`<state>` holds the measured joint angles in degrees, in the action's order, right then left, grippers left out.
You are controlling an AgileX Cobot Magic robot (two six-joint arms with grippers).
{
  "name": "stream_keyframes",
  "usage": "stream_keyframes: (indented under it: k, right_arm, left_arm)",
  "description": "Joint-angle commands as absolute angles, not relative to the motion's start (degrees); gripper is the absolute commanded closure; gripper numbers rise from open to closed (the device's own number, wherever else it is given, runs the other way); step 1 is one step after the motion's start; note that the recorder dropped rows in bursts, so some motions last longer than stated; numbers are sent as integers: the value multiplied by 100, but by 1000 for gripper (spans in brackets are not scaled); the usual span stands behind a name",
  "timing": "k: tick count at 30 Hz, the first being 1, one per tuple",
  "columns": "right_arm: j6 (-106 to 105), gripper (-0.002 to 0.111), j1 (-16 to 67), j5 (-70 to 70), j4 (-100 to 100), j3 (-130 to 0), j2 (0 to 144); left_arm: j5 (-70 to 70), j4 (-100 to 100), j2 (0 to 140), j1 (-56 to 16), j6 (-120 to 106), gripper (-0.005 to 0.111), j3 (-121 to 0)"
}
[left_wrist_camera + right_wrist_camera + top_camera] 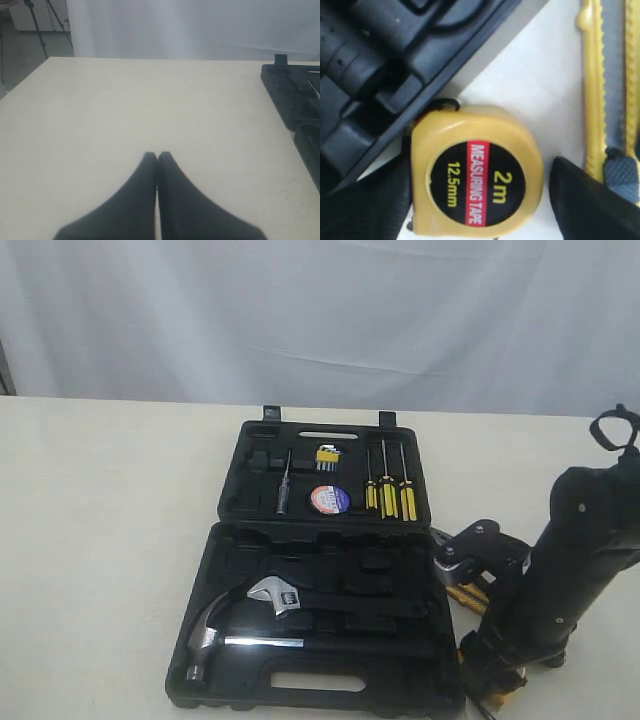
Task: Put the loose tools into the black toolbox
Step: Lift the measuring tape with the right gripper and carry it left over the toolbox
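right hand [479,186] | spread | 2m tape measure [477,172] between its fingers | beside toolbox [395,60]

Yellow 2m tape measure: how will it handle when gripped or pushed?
Tape measure looks a rigid, glossy plastic shell: probably won't deform, but may slip at its rounded corners. Lying flat, label up, it's unlikely to roll; a push should slide it.

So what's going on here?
Right gripper is down beside the open black toolbox, jaws open around the yellow tape measure on the table, not yet closed on it. The utility knife lies next to it, also outside the box. The tape roll already sits in the far half. Left gripper is shut, over the table left of the box.
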<state>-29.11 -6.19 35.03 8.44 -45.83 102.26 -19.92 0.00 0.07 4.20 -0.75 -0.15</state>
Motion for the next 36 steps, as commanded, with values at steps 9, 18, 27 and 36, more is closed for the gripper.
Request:
stream_keyframes:
  k: [9,18,27,36]
  right_arm:
    - [-2968,57,-651,3799,823,-4831,10360]
    - [-2664,81,-651,5599,694,-5922,10336]
    - [-2477,81,-651,6653,415,-6856,9732]
    - [-2466,81,-84,6719,472,-7734,9496]
  left_arm:
    - [-1962,0,0,393,-41,107,0]
    - [-1962,0,0,393,-41,107,0]
    - [-1962,0,0,393,-41,107,0]
    - [-1962,0,0,393,-41,107,0]
